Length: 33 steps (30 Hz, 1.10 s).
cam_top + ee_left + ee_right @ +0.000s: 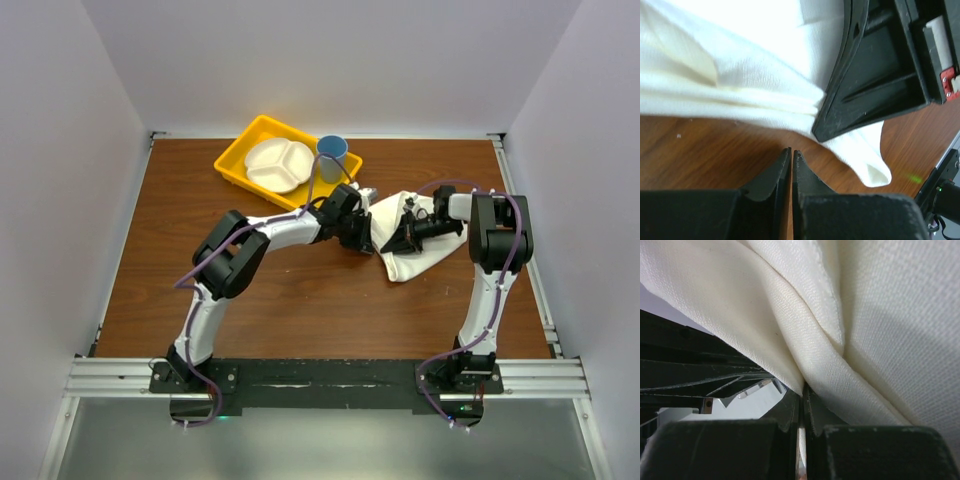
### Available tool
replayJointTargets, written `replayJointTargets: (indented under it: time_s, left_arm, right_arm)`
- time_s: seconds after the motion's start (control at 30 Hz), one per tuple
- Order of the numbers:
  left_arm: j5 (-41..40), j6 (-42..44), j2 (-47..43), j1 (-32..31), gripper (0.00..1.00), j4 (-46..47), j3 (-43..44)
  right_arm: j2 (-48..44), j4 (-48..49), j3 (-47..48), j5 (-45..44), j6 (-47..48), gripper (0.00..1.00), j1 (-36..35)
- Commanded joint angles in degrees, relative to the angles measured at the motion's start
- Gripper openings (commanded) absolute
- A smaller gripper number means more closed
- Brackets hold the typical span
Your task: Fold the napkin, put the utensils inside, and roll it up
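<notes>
Brown wooden surface (300, 300) is carrying the white creased cloth napkin (402, 264), bunched right of centre. Right pincer (801, 397) is pinching a fold of it; left pincer (791, 153) is hovering just beside it, pressed together, empty.

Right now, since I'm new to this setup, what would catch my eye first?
A crumpled white napkin lies right of centre on the table: the right hand pinches a fold of it, and the left hand, closed and empty, sits beside its edge. Toward the back, a yellow tray holds a white plate, with a blue cup at its right corner.
</notes>
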<state>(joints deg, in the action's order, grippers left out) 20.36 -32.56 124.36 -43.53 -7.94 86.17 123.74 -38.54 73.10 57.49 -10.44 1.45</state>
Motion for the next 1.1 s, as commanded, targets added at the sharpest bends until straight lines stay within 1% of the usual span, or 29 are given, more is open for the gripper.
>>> replayJointTargets:
  time_s: [0.0,0.17,0.27,0.3,0.37,0.4,0.67,0.73,0.83,0.87,0.93,1.07]
  left_arm:
    - [0.21,-0.76,1.76,-0.07,0.09,1.00,4.88]
    - [-0.32,-0.05,4.05,-0.07,0.08,-0.75,8.83]
    - [0.03,-0.05,5.11,-0.07,0.08,-0.93,10.15]
    - [0.03,-0.05,5.19,-0.15,0.08,-0.76,10.33]
    - [0.12,-0.14,5.28,-0.07,0.08,-0.75,10.77]
    - [0.12,-0.14,5.72,-0.07,0.08,-0.67,11.03]
    - [0.91,-0.75,7.31,-0.07,0.08,-0.76,13.76]
    - [1.08,-0.84,7.66,-0.07,0.08,-0.84,14.46]
    - [1.52,-1.19,8.45,-0.07,0.08,-0.84,15.16]
    - [1.61,-1.19,8.80,0.02,0.08,-0.76,15.34]
    - [1.79,-1.37,9.24,-0.07,0.08,-0.67,15.69]
    - [2.05,-1.81,9.94,-0.07,0.07,-0.49,16.75]
  right_arm:
    - [3.00,-0.22,-0.77,-8.45,0.68,0.00,0.66]
    - [2.03,-0.65,-0.85,-8.45,0.59,0.00,0.66]
    - [0.98,-1.00,-0.68,-8.62,0.42,0.03,0.66]
    - [0.28,-1.35,-0.59,-8.89,0.42,0.07,0.66]
    - [-0.43,-1.79,-0.33,-9.94,0.50,0.12,0.66]
    - [-1.13,-2.15,-0.33,-9.95,0.51,0.17,0.66]
    - [-4.73,-4.70,0.46,-12.93,1.12,0.31,0.66]
    - [-6.14,-4.96,0.72,-14.33,0.94,0.36,0.66]
    - [-7.20,-7.24,2.39,-16.35,1.64,0.38,0.66]
    - [-7.55,-8.12,2.75,-16.54,1.73,0.41,0.57]
    - [-8.25,-8.91,3.89,-17.93,1.91,0.43,0.57]
    - [-10.10,-10.32,5.56,-20.31,1.73,0.51,0.66]
